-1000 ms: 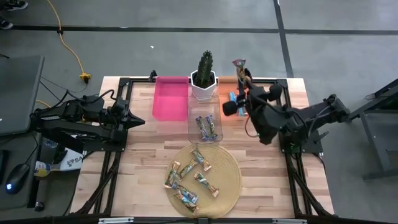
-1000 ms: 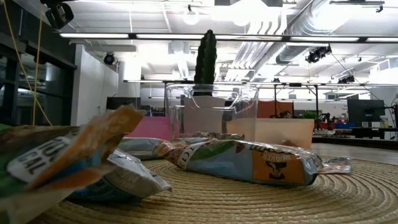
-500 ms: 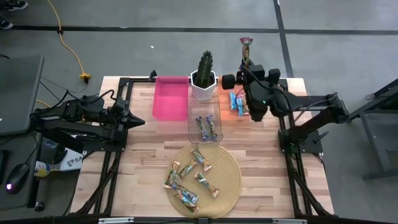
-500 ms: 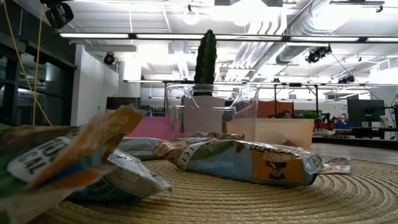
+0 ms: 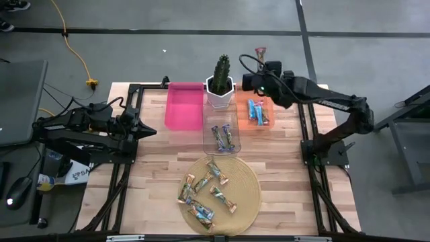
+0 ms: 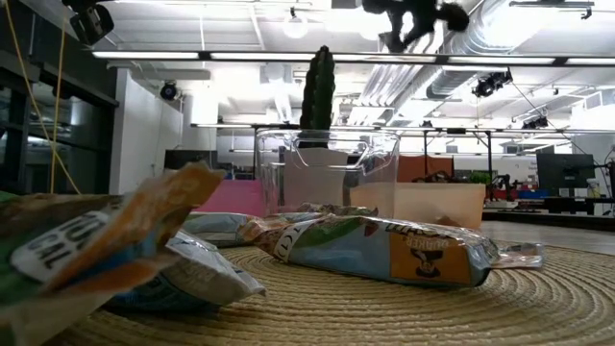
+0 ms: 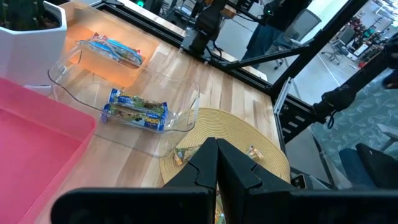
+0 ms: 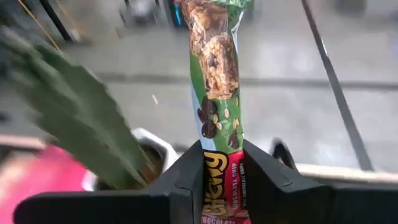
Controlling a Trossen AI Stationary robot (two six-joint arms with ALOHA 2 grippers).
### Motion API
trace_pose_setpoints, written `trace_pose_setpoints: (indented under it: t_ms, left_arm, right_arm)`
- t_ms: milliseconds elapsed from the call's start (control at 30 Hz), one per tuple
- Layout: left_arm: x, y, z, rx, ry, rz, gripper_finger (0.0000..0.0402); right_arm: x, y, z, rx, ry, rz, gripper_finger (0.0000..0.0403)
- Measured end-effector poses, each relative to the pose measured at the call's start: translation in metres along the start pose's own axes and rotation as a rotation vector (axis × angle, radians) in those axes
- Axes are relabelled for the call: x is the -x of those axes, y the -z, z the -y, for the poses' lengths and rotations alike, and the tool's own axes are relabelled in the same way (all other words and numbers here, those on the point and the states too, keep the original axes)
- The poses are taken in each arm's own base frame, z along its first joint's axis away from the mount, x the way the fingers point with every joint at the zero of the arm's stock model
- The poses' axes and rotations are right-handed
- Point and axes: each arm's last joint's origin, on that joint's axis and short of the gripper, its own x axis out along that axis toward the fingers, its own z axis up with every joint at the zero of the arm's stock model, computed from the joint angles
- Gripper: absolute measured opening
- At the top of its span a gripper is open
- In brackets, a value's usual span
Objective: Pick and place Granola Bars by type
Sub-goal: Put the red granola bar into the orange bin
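Back row on the bench [image 5: 154, 161], left to right: one bin [image 5: 184, 105], potted cactus [image 5: 220, 84], another bin [image 5: 255, 112] holding three bars [image 5: 254, 111] side by side. Third bin [image 5: 221, 134] sits just in front of the cactus, between the other two, with two bars [image 5: 222, 137] inside. Round mat [image 5: 245, 202] is in front of that bin, near the front edge, with a loose cluster of bars [image 5: 205, 189] on it, some overlapping. Left gripper [image 5: 149, 127] is parked at the left side of the bench, level with the back bins. Right gripper [image 5: 259, 67] is above the back edge, just right of the cactus, behind the rightmost bin, with one bar [image 8: 217, 93] between its jaws, sticking out backward.
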Motion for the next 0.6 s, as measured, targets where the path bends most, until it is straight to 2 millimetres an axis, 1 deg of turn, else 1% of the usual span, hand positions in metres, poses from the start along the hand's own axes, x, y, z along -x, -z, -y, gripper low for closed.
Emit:
trace_pose_setpoints:
  t_ms: [133, 300, 500, 600]
  left_arm:
    - [0.0, 0.0, 0.0, 0.0, -0.001, 0.0, 0.0001]
    - [0.0, 0.0, 0.0, 0.0, 0.002, -0.001, 0.0001]
    - [0.0, 0.0, 0.0, 0.003, 0.003, -0.002, 0.0001]
    - [0.0, 0.0, 0.0, 0.003, 0.003, -0.002, 0.0001]
  right_arm:
    - [-0.018, 0.005, 0.006, 0.049, 0.018, -0.143, 0.0073]
    - [-0.038, 0.012, 0.007, 0.09, -0.001, -0.299, 0.0061]
    - [-0.059, 0.032, 0.006, 0.169, 0.051, -0.482, 0.0056]
    - [-0.067, 0.041, 0.002, 0.209, 0.071, -0.539, 0.0056]
